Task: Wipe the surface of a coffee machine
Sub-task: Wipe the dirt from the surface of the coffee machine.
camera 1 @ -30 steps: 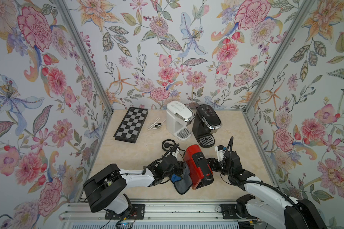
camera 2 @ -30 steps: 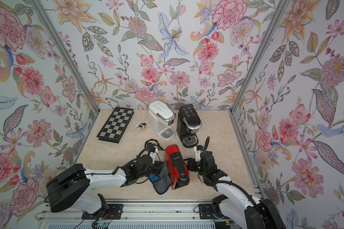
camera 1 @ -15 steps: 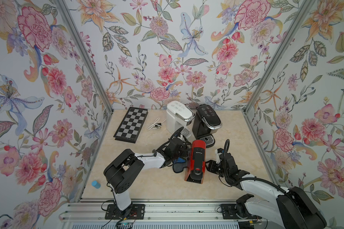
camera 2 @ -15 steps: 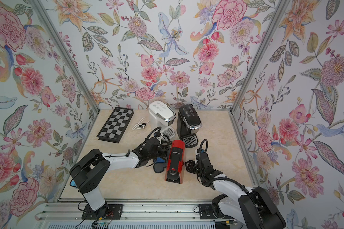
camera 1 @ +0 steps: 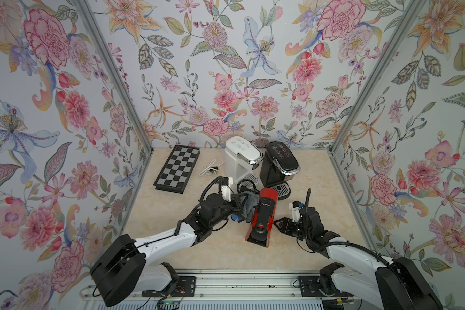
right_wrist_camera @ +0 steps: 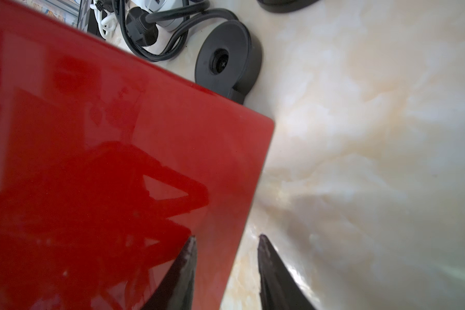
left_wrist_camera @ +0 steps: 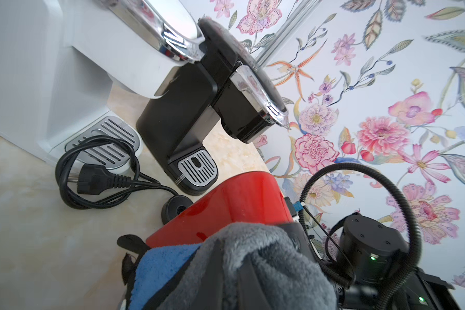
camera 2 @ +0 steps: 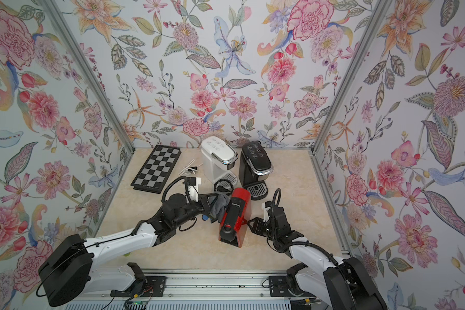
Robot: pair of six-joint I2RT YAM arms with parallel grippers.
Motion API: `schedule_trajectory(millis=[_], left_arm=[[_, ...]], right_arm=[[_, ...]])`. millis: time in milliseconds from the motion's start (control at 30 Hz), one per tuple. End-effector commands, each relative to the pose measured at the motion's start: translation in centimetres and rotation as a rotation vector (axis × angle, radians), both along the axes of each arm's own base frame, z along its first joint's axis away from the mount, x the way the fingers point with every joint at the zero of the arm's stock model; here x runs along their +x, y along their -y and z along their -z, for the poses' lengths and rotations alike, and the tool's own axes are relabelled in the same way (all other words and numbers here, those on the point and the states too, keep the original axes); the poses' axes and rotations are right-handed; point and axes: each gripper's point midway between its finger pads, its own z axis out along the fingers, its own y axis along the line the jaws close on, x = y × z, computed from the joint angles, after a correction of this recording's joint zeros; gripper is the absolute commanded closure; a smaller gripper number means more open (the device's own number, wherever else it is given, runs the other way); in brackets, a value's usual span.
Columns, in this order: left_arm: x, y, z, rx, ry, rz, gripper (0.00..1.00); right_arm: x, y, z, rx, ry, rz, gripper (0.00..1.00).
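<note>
The red capsule coffee machine (camera 1: 262,214) stands on the table (camera 1: 172,209) just below the centre of both top views. Its long axis runs almost straight up and down the frame, with the spout end toward the lower edge and the back end close to the drip tray of the black coffee machine (camera 1: 279,163).

The left end effector (camera 1: 239,208) is clamped together on a grey and blue cloth (camera 1: 249,205). The cloth lies against the machine's left flank, near the upper end. In the left wrist view the cloth (left_wrist_camera: 253,263) bunches over the fingers and meets the glossy red wall.

The right end effector (camera 1: 278,223) sits just beside the opposite flank, lower down. Its fingers are apart, with nothing clamped between them. In the right wrist view one fingertip (right_wrist_camera: 187,257) overlaps the red side panel. Whether it touches the panel cannot be told.

The cloth-bearing left arm is the one placed to wipe. A stroke along the flank would probably run down the frame, following the long axis. The right arm looks placed to brace the machine against that push. A coiled black power cord (camera 1: 246,185) lies just above the cloth and could snag it.
</note>
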Motion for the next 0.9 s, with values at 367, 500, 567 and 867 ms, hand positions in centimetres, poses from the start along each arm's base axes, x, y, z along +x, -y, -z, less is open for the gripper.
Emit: schedule_trajectory(millis=[367,500,567,867], left_arm=[[-10.9,1.3,2.1,-0.122,-0.026,0.13,1.0],[-11.7,2.5,4.2,-0.125,-0.089,0.165,1.0],[-11.9,3.0,4.9,-0.12,-0.112,0.175,1.0],[-12.5,1.8,8.6,-0.072,-0.237,0.132,1.0]], right_arm=[[1.5,-3.4,-3.7,0.165,0.082,-0.106,0.61],[1.5,-3.9,-4.0,0.176,0.084,-0.12,0.6],[1.4,-4.4,-4.0,0.182,0.081,-0.131,0.61],[0.7,-7.8,-4.4,0.23,0.081,-0.191,0.61]])
